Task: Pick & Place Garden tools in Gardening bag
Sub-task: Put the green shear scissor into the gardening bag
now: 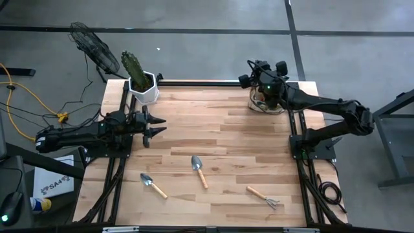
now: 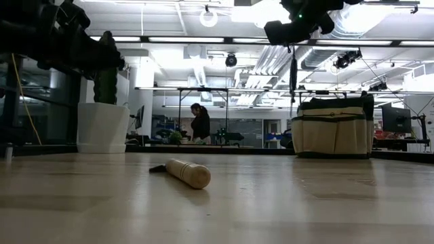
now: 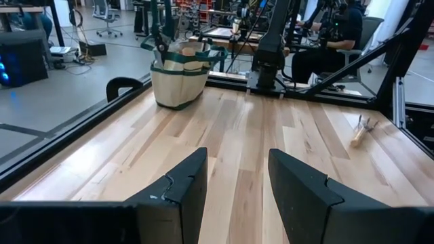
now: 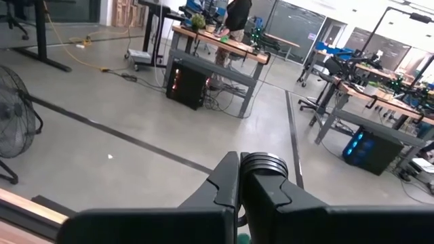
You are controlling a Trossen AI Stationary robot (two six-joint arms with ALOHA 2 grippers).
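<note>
Left pincer (image 1: 155,127): fingers apart, nothing between them; hovers over the left side of the worktop, pointing right, just on the near side of the white hexagonal cactus pot (image 1: 145,89).
Right pincer (image 1: 261,79): fingers together, with no tool visible in them; raised above the small round tan fabric bag with dark green trim (image 1: 262,101) at the far right of the worktop.
Worktop (image 1: 213,116): pale wooden planks.
Steel trowel with wooden handle, centre (image 1: 199,170): blade toward the far side, handle running near and slightly right; lies near and right of the left pincer.
Second steel trowel with wooden handle, left (image 1: 152,185): blade far-left, handle near-right; near side of the worktop, almost straight toward the near edge from the left pincer.
Small metal rake with wooden handle (image 1: 263,197): handle far-left, tines near-right; near right part of the worktop.
Nearer arm: judged the left for both trowels; the rake lies well apart from both pincers.
Bag from tools: far and right, well apart from all three.
</note>
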